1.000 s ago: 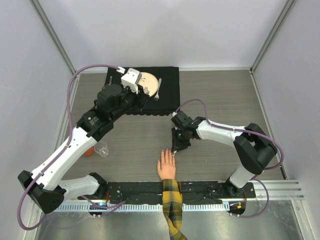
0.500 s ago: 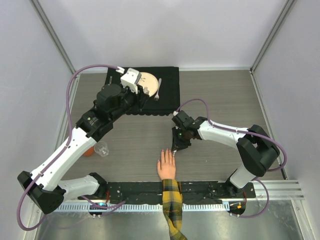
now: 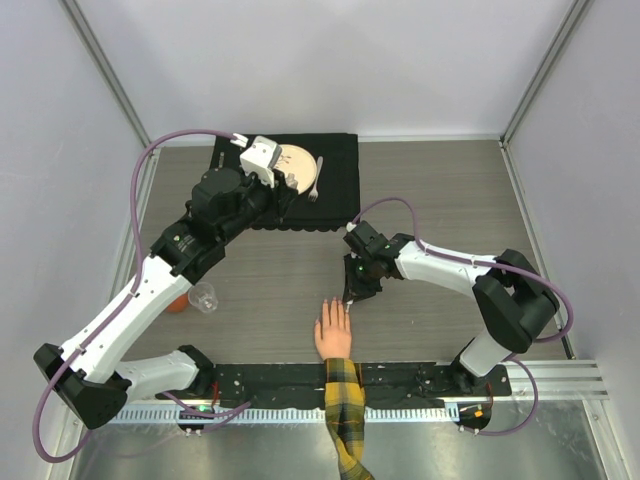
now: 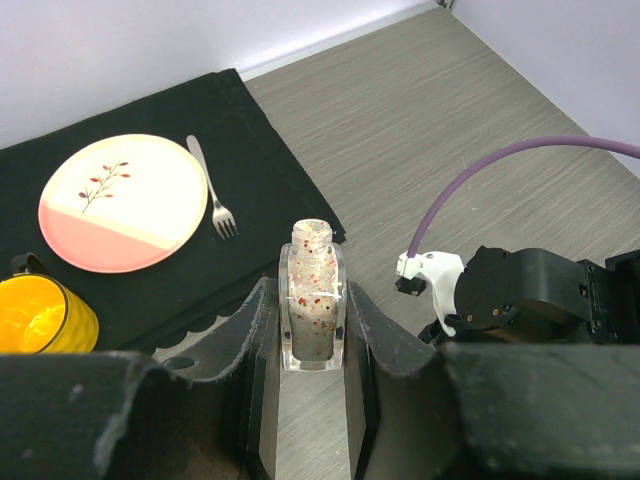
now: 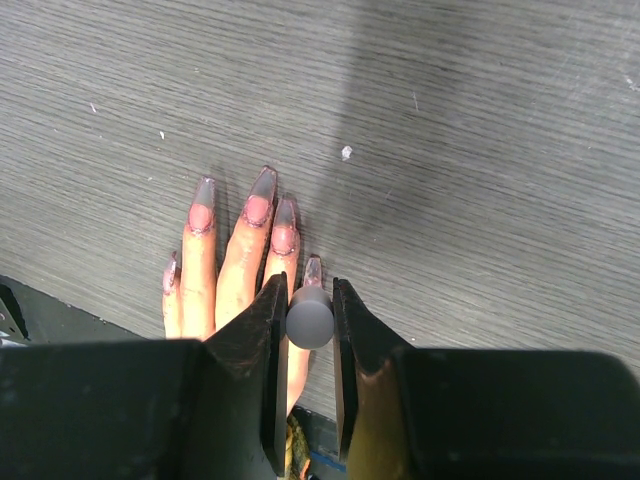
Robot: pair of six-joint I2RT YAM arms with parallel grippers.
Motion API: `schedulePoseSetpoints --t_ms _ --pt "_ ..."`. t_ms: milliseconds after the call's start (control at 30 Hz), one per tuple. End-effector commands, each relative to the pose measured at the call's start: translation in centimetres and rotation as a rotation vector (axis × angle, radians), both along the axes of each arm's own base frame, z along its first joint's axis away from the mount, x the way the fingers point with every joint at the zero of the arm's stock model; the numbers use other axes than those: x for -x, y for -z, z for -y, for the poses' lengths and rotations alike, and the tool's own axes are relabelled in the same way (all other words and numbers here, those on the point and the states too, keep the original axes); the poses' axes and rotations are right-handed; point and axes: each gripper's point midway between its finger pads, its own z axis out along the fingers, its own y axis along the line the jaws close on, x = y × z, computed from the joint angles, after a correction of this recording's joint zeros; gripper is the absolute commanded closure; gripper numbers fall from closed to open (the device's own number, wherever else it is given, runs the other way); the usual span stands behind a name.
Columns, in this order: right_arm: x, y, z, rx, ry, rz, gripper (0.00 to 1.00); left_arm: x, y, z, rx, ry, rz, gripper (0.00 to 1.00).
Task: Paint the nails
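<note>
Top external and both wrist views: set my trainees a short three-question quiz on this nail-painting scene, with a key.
1. True or false: the bottle gripped in the robot's left hand has its cap on.
2. What lies beside the plate on the black cloth? A. fork B. spoon C. knife
3. Which of the robot's hands, gripping a grey round knob, is close above the nails?

Key: 1 false, the neck is open. 2 A. 3 the right hand.
</note>
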Motion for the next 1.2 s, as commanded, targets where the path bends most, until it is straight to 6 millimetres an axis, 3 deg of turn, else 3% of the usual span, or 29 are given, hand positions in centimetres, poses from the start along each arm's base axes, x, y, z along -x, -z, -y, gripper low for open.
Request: schedulePoseSetpoints --t_ms 0,1167 --pt "-0.8 -0.7 -1.2 -0.031 -0.017 0.027 0.99 0.0 -3.8 0.1 0.06 0.006 0.1 1.0" --pt "-2.1 -0.2 -1.0 0.009 -0.001 0.037 0.99 -0.1 -3.7 -0.1 0.036 0.0 0.108 1.0"
